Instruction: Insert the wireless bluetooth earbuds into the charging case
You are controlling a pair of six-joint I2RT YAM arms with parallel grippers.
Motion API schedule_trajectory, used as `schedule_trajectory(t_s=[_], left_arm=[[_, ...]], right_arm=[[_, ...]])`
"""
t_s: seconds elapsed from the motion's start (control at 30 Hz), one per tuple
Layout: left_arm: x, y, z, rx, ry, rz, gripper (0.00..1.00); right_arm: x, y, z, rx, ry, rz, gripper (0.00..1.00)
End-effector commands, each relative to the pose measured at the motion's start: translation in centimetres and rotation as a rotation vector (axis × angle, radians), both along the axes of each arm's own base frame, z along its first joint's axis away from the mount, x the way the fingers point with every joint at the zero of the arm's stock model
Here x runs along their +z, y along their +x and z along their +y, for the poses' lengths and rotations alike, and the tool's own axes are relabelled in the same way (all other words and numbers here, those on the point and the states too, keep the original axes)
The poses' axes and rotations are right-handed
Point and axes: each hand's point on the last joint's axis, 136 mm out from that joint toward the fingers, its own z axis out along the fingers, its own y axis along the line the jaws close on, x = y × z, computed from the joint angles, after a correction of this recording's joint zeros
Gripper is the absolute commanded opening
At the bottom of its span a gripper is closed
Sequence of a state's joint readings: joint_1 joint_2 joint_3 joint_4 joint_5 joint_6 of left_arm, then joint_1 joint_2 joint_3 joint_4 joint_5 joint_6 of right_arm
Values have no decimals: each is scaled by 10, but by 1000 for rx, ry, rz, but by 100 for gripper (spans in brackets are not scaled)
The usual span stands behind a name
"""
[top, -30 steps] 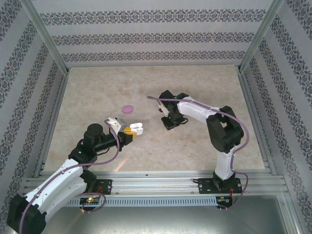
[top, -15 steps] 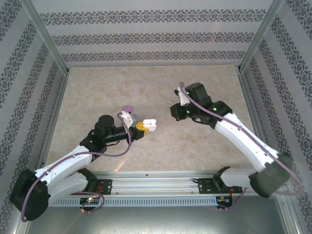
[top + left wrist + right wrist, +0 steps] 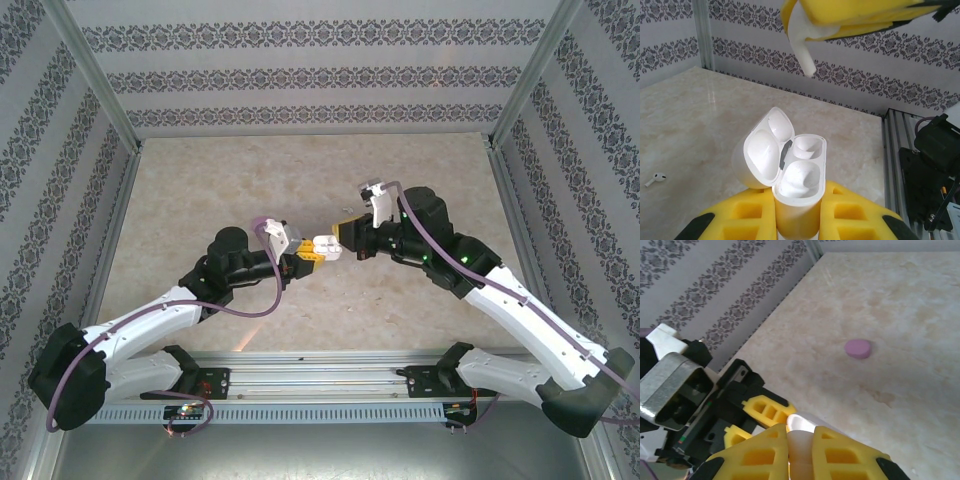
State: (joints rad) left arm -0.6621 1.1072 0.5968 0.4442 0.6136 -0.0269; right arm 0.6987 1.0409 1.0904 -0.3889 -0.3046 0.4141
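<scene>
Top external has both arms nose to nose at mid-table. Our left gripper [image 3: 308,252] is clamped on the white charging case [image 3: 325,246], and our right gripper [image 3: 342,238] sits just beside it. On the left wrist view we see the case upright between the yellow fingers [image 3: 745,212], lid flipped open. Above it hangs a white earbud [image 3: 802,47], pinched in the right gripper, stem pointing down, clear of the case. A second earbud [image 3: 655,178] lies on the table [image 3: 700,125], off to the left. Right wrist view: a purple disc [image 3: 858,348] rests on the marble, well apart from us.
</scene>
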Motion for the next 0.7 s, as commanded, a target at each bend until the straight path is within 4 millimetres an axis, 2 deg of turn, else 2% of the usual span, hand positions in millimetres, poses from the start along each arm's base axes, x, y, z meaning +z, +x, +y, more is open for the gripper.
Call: schedule_trajectory(t_s=[0.0,0.33,0.67], left_arm=[[30,1,-6,0,-64,-72,0],[35,3,-7,13,-87,-55,0],[44,6,-11,8,-121,-40,0]], right_arm=[[1,1,9,17,28,-6,13],[-4,-5,31,75,35,-4,13],[-18,-6,35,94,23,20,13]])
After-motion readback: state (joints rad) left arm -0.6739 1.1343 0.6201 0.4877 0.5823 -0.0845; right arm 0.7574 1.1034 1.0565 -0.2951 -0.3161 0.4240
